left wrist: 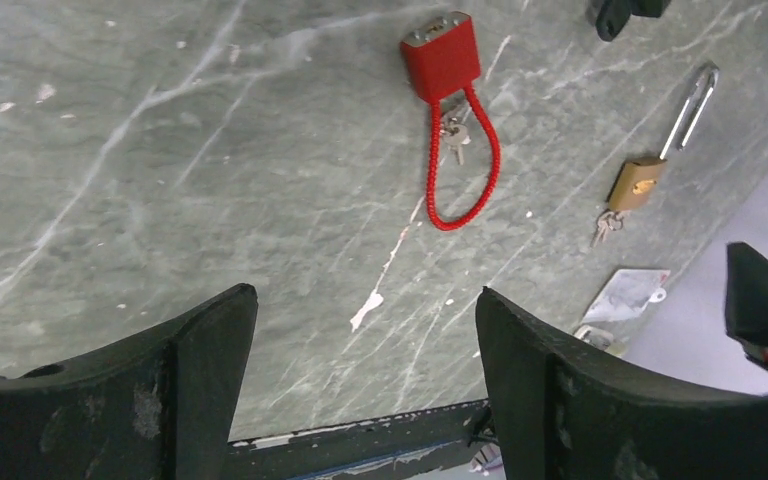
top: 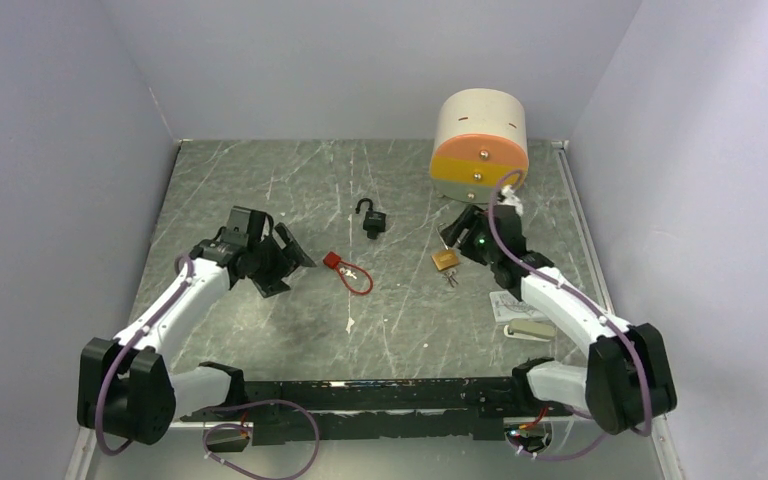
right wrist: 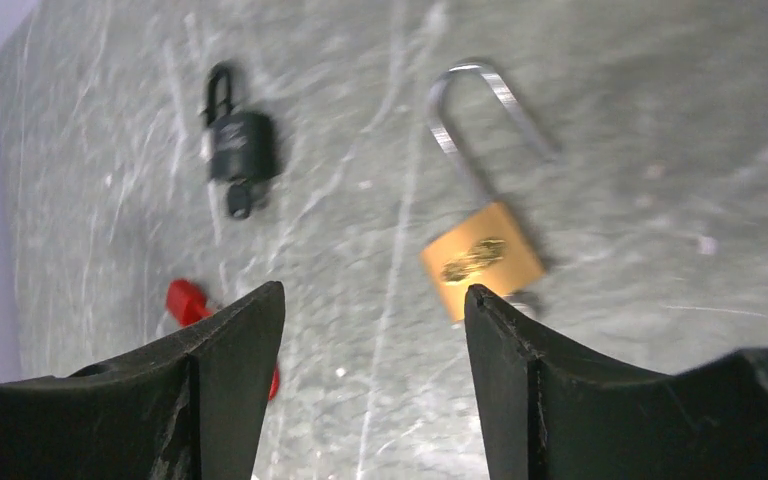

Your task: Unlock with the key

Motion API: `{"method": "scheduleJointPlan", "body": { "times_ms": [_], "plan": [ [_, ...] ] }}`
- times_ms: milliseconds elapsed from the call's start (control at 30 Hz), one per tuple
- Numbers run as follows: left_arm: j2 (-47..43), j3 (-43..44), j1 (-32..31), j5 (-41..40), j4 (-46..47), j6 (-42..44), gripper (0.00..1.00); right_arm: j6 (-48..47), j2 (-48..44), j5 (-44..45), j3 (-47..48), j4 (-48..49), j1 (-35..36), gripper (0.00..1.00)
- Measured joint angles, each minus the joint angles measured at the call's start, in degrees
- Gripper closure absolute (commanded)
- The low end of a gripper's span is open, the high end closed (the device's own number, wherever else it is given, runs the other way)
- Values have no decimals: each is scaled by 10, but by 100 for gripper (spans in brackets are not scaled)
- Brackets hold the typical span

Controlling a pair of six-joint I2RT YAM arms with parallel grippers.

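Right gripper [right wrist: 375, 300] stands with its jaws spread and nothing between them. From its wrist camera I see the brass padlock [right wrist: 482, 262] lying flat on the desk [right wrist: 660, 250] just beyond the fingertips, its long shackle pointing away. That view is blurred, so I cannot tell if the shackle is seated. In the top view the small keys [top: 452, 279] sit at the near end of the padlock's body, touching it.

On my other side the left gripper [left wrist: 365, 300] is spread wide too and holds nothing. A red cable lock [left wrist: 442, 57] lies on the desk beyond it, its loop towards me. A black padlock [top: 372, 220] lies farther back near the middle, shackle swung open. Behind the right arm sits a cylinder with an orange and yellow face [top: 480, 145].
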Motion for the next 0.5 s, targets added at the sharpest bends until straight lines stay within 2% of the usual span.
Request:
{"method": "scheduleJointPlan", "body": {
  "times_ms": [100, 233, 367, 500],
  "plan": [
    [-22, -11, 0, -23, -11, -10, 18, -28, 7, 11, 37, -13, 80, 43],
    [-56, -17, 0, -54, -29, -23, 18, -54, 88, 3, 113, -18, 179, 60],
    [-90, -20, 0, -76, -49, -32, 18, -78, 213, -19, 204, -20, 243, 69],
    [-97, -21, 1, -76, -66, -32, 17, -104, 334, -31, 297, -47, 288, 73]
  ]
}}
